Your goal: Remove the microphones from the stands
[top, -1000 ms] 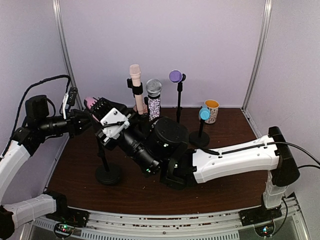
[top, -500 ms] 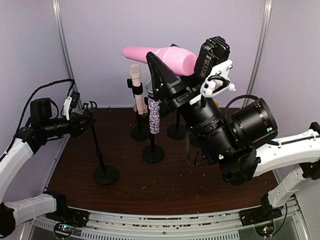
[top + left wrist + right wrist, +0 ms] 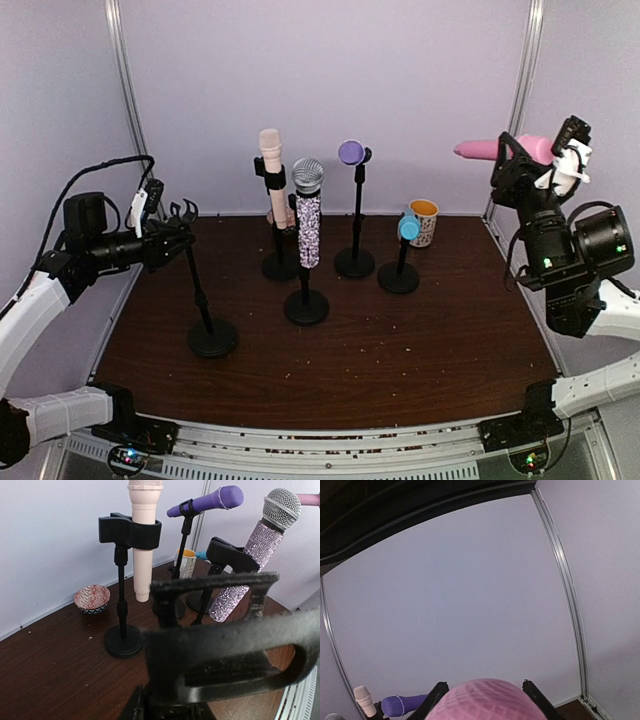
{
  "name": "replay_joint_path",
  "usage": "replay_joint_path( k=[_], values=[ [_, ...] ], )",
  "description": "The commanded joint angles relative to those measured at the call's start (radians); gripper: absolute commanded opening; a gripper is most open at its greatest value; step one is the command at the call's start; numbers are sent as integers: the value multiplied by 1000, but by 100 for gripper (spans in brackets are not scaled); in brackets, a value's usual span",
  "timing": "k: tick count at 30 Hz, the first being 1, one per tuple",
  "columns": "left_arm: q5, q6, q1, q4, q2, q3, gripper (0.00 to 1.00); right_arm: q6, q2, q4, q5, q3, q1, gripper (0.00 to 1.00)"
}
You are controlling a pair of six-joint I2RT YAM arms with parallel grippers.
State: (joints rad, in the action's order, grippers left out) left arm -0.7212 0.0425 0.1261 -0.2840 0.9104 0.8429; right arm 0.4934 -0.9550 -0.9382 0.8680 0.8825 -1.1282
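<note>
Pink microphone (image 3: 487, 150): off its stand and held high at the right edge of the workspace, roughly level, its narrow end pointing toward the centre. I see the right gripper (image 3: 520, 160) clamped on it. In the right wrist view its meshed head (image 3: 482, 700) sits between the 2 dark fingers (image 3: 436, 692).

Empty stand (image 3: 200, 300): upright at front left on the table (image 3: 400, 350), its clip (image 3: 183, 212) holding nothing. The left gripper (image 3: 165, 240) is at the top of it. The clip fills the left wrist view, blurred, and I cannot tell whether the jaws grip it.

4 other stands behind centre each carry a microphone: cream microphone (image 3: 271, 175), glitter microphone (image 3: 307, 215), purple microphone (image 3: 350, 152), blue microphone (image 3: 409, 228). A cup (image 3: 424, 222) stands just beside the blue one. A patterned bowl (image 3: 92, 598) sits by the back wall.
</note>
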Motion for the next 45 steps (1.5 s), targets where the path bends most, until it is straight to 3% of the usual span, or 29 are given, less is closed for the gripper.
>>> replay_joint_path(
  k=[1, 7, 9, 12, 16, 20, 25, 27, 37, 43, 45],
  values=[
    [-60, 27, -2, 169, 4, 35, 0, -464, 126, 347, 70, -71, 164, 0],
    [-77, 47, 0, 208, 15, 12, 0, -928, 89, 814, -65, -61, 463, 0],
    [-75, 41, 0, 203, 16, 2, 0, -1059, 22, 909, -158, -56, 560, 0],
    [-75, 11, 0, 164, 16, -7, 9, -1193, -98, 979, -305, -47, 684, 0],
    [-82, -33, 0, 107, 11, -9, 40, -1286, -251, 1014, -483, -15, 820, 0],
    [-83, -75, 0, 43, 8, 5, 56, -1320, -407, 1021, -665, 47, 936, 0],
    [-89, -142, 0, -76, -15, 38, 89, -1309, -642, 1153, -848, 225, 1024, 0],
    [-84, -161, 0, -114, -38, 42, 97, -1289, -719, 1212, -879, 291, 1046, 0],
    [-58, -204, -2, -286, -121, 72, 98, -1295, -990, 1395, -1004, 461, 1128, 1],
    [-1, -250, -1, -417, -94, 152, 98, -1290, -1012, 1422, -965, 456, 1131, 24],
    [6, -251, -1, -452, -70, 177, 98, -1300, -1003, 1408, -952, 439, 1131, 27]
  ],
)
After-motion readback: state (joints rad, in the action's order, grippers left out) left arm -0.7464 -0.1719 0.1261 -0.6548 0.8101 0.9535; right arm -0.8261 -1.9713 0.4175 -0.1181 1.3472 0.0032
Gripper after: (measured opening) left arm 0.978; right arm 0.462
